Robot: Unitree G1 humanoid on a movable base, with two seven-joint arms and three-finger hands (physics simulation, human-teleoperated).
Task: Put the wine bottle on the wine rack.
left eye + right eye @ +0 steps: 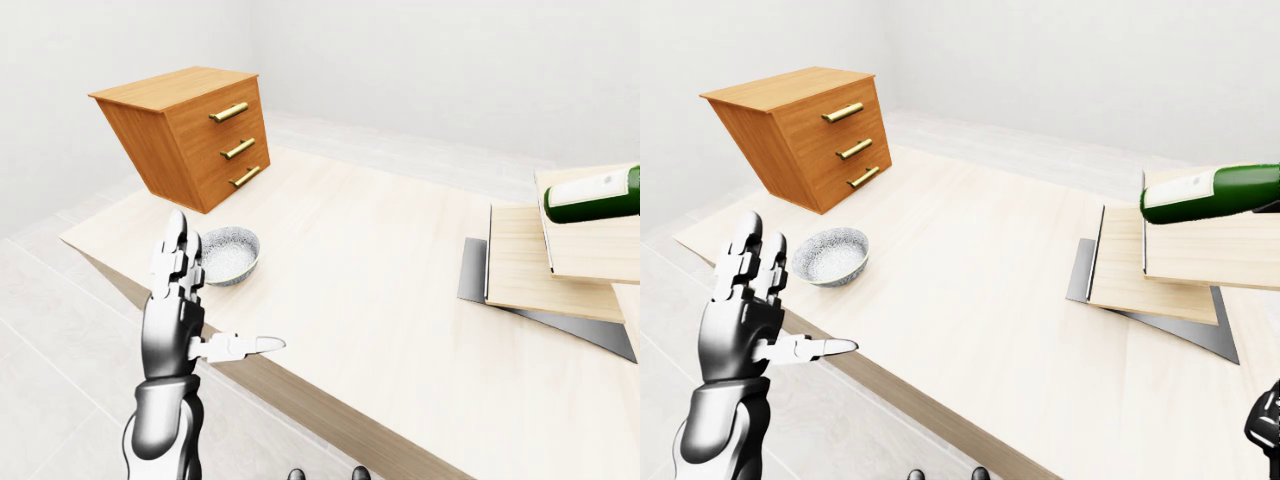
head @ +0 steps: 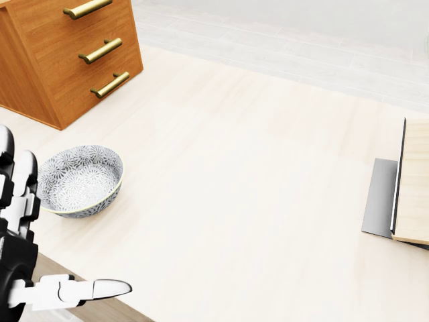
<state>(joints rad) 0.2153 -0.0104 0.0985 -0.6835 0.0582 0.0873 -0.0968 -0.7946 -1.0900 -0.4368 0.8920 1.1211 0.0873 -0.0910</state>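
Note:
The green wine bottle [image 1: 1215, 192] with a white label lies level over the top board of the stepped wooden wine rack [image 1: 1150, 270] at the right edge of the eye views. Its far end runs out of frame, and I cannot tell whether it rests on the board or is held. My left hand [image 1: 222, 292] is open and empty at the lower left, fingers upright and thumb pointing right, far from the bottle. A dark bit of my right hand [image 1: 1266, 425] shows at the bottom right corner. Its fingers are hidden.
A patterned grey bowl [image 2: 80, 180] sits on the pale wooden table [image 2: 255, 174] just right of my left hand. A wooden three-drawer chest [image 1: 195, 135] with brass handles stands at the table's top left. A grey metal plate [image 1: 1085, 275] lies under the rack.

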